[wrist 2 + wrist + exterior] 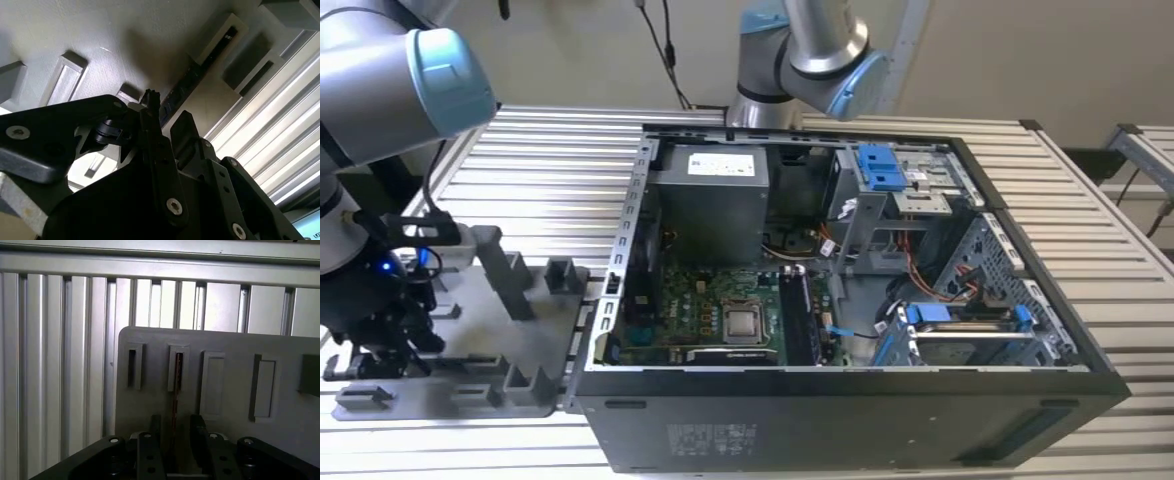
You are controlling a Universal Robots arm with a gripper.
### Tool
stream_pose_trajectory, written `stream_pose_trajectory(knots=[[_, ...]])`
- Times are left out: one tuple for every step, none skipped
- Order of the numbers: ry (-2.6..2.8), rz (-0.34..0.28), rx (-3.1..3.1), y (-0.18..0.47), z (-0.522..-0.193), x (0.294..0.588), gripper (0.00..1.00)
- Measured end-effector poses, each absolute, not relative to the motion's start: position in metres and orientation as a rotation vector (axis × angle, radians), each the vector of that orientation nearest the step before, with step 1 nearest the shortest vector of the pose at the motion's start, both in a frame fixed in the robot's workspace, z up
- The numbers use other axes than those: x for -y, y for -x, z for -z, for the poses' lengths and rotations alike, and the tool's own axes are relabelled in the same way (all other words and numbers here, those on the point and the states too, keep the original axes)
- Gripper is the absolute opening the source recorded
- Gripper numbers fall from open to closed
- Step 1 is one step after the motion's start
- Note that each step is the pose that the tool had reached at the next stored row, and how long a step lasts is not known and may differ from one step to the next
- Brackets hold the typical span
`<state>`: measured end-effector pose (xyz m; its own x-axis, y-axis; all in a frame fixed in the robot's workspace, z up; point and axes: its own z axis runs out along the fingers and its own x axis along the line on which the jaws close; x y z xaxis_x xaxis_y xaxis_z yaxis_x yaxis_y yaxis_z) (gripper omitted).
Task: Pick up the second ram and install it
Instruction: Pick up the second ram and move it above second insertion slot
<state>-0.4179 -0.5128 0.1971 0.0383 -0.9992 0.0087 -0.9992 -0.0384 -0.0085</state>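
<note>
Tool (176,422), first wrist view: two dark fingers (200,435) standing apart, one on each side of the second ram (178,370), with a gap showing on both sides, so not closed on it as far as I can see. Ram: a thin strip seen edge-on, seated upright in a slot of the grey holder plate (230,345). Further slots lie beside it, and the slatted worktop (60,365) runs beyond the plate. Second wrist view: fingers seen from the side, jaws parted, with the stick running away from the gap along its slot. It shows as a dark board with a faint row of chips, and grey blocks sit near it. Exterior view: arm (380,70) at the exterior view's left, wrist turned down so that the tool points at the holder plate and sits low over it. An open computer case (854,420) stands just beside the plate towards the exterior view's right, with its motherboard (720,310) exposed. Another arm (807,50) stands behind the case. Status, my judgement: the grasp is not yet made, the ram is in its holder, nothing is lifted. Handling note: I would keep the fingers centred on the stick and square to its flat faces before closing, and let the pads meet the faces evenly. A skewed grip could tilt the thin board and bind it against the slot walls.
</note>
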Motion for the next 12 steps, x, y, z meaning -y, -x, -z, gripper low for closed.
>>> stream_pose_trajectory(knots=[[2.263, 0.019, -2.178, 0.4179, -0.1970, 0.5128, 0.38], [2.263, 0.019, -2.178, 0.4179, -0.1970, 0.5128, 0.38], [2.263, 0.019, -2.178, 0.4179, -0.1970, 0.5129, 0.38], [2.263, 0.019, -2.178, 0.4179, -0.1969, 0.5128, 0.38], [2.263, 0.019, -2.178, 0.4179, -0.1969, 0.5128, 0.36], [2.263, 0.019, -2.178, 0.4180, -0.1969, 0.5128, 0.36], [2.263, 0.019, -2.178, 0.4179, -0.1969, 0.5128, 0.29], [2.263, 0.019, -2.178, 0.4179, -0.1969, 0.5128, 0.23], [2.263, 0.019, -2.178, 0.4179, -0.1968, 0.5128, 0.23], [2.263, 0.019, -2.178, 0.4180, -0.1968, 0.5128, 0.16], [2.263, 0.019, -2.178, 0.4179, -0.1968, 0.5128, 0.16], [2.263, 0.019, -2.178, 0.4180, -0.1968, 0.5128, 0.16]])
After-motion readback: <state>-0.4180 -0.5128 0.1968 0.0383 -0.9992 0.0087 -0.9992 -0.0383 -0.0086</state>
